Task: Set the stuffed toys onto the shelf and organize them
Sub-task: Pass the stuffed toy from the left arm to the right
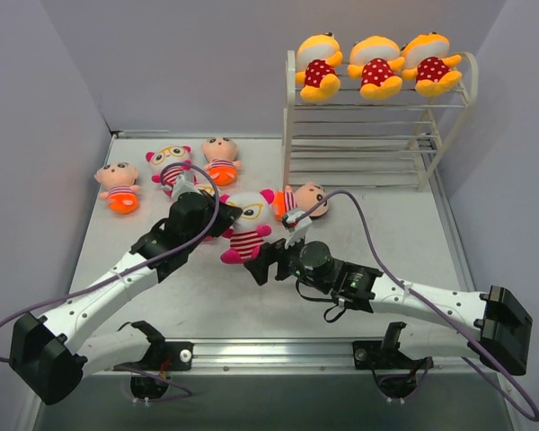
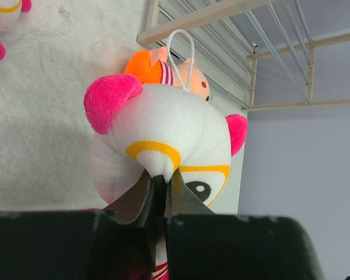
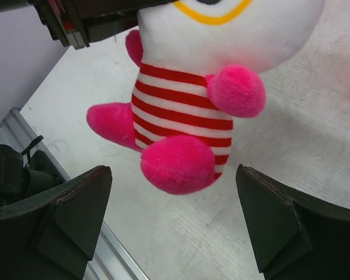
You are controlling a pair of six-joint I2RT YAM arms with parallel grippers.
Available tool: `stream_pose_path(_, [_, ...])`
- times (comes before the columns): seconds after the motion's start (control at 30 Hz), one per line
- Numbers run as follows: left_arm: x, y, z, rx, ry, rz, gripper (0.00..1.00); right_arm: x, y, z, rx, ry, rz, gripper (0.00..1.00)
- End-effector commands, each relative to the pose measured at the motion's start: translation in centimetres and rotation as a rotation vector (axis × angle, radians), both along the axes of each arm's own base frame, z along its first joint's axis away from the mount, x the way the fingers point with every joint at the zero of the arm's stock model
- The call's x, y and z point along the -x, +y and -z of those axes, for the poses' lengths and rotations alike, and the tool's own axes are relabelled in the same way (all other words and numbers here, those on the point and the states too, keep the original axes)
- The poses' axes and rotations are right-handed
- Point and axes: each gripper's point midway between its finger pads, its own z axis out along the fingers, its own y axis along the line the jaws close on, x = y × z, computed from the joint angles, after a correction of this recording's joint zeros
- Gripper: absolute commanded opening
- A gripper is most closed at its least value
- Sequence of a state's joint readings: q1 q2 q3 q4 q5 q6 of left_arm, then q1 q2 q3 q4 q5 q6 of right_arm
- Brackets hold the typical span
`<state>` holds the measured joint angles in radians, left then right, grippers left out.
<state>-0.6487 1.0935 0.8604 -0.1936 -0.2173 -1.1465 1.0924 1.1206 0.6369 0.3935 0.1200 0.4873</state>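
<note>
- Nearest the arms' bases, the right gripper (image 1: pixel 268 260) stands with its jaws spread wide and nothing between them. It faces the hanging body of a striped doll (image 3: pixel 181 116). Its fingers (image 3: pixel 76 216) flank the pink feet without touching, which reads as the opening of a handover.
- Just beyond, the left gripper (image 2: pixel 158 178) is clamped tight on a pinch of plush at the striped doll's face, between the yellow glasses. It holds the doll off the table (image 1: pixel 386 233) with the red-and-white body dangling free, a grip that leaves the torso open to the other arm.
- Behind the lifted doll, a peach-faced doll (image 1: pixel 305 197) lies on its side on the table, near the shelf's foot.
- To the left, well apart from the shelf, four more lie waiting: a second peach-faced doll (image 1: pixel 117 187), two glasses-wearing dolls (image 1: pixel 169 164) and a third peach-faced doll (image 1: pixel 220 160).
- Farthest off, the white wire shelf (image 1: pixel 290 117) stands at the table's back right. Three yellow polka-dot dolls (image 1: pixel 375 67) sit side by side along its top tier. The tiers below carry none, so sorting by kind looks about a third done.
</note>
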Motion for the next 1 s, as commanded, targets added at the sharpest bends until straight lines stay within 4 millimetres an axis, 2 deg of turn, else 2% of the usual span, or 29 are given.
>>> stream_pose_path(0.0, [-0.2, -0.2, -2.9, 0.058, -0.082, -0.025, 0.03, -1.0, 1.6, -3.8, -0.092, -0.061, 0.037, 0.9])
stream_pose_path(0.2, [0.3, -0.3, -3.3, 0.063, -0.099, -0.02, 0.03, -1.6, 1.9, -3.4, -0.082, -0.056, 0.066, 0.8])
stream_pose_path(0.37, [0.6, 0.4, -3.8, 0.079, -0.122, -0.063, 0.03, -1.8, 2.0, -3.0, -0.083, -0.039, 0.083, 0.73])
stream_pose_path(0.57, [0.6, 0.8, -4.4, 0.12, -0.15, -0.11, 0.03, -1.9, 1.3, -3.0, -0.109, -0.025, 0.136, 0.76])
stream_pose_path(0.67, [0.5, 1.0, -5.2, 0.146, -0.167, -0.134, 0.02, -1.9, 0.9, -3.1, -0.152, -0.017, 0.157, 0.77])
stream_pose_path(0.83, [0.2, 1.1, -6.5, 0.199, -0.196, -0.174, 0.03, -1.6, 0.8, -4.3, -0.284, -0.012, 0.163, 0.81])
stream_pose_path(0.97, [0.0, 0.8, -6.8, 0.23, -0.193, -0.191, 0.03, -1.6, 0.4, -4.3, -0.336, 0.0, 0.186, 0.84])
